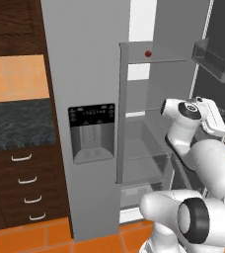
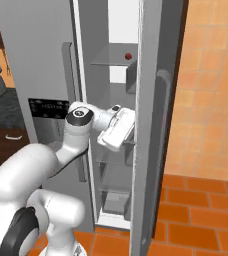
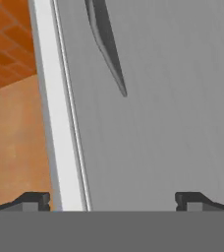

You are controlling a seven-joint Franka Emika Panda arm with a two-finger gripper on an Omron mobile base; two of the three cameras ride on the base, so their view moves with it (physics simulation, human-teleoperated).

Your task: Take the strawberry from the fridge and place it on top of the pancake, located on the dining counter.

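Two fingers [image 3: 31, 199] stand wide apart, holding nothing, close to the open fridge [image 1: 92, 74] door's inner wall.

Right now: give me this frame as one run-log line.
phase: fridge right door open | strawberry on upper shelf, untouched | gripper open, empty, facing right door, below berry | next: likely reach up to shelf

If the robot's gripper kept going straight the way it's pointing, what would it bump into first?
Probably the fridge's open right door. The hand view looks along the open gripper at that grey panel and its white edge, with nothing in between. How near it is can't be judged.
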